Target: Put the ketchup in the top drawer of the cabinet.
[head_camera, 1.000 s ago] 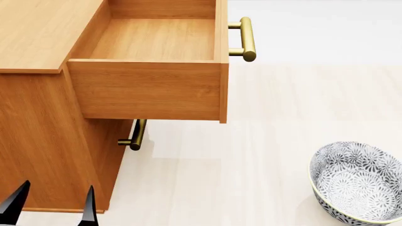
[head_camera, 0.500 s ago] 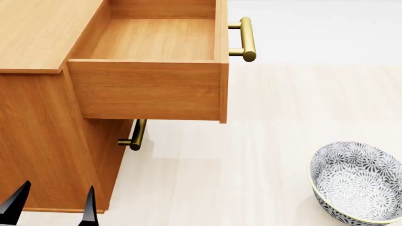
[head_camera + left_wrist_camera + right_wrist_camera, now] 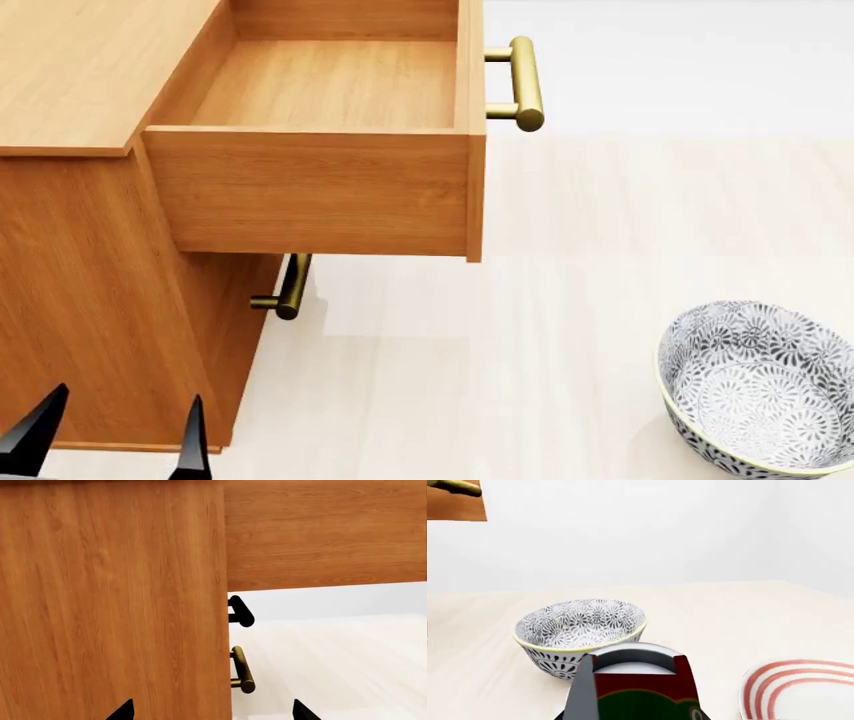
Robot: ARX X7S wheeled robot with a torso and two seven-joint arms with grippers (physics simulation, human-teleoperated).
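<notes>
The cabinet stands at the left of the head view, and its side also fills the left wrist view. The top drawer is pulled out and empty, with its brass handle at the front. The ketchup shows only in the right wrist view, very close and filling the space between the jaws. My right gripper is shut on it, with the fingers almost hidden. My left gripper is open and empty beside the cabinet's lower corner; it also shows in the left wrist view.
The lower drawer is closed, and its handle sits under the open drawer. A grey patterned bowl stands on the pale table just beyond the ketchup. A white plate with red rings lies beside them.
My left gripper's tips have shifted very slightly at the bottom edge of the head view. The drawer and the bowl have not moved.
</notes>
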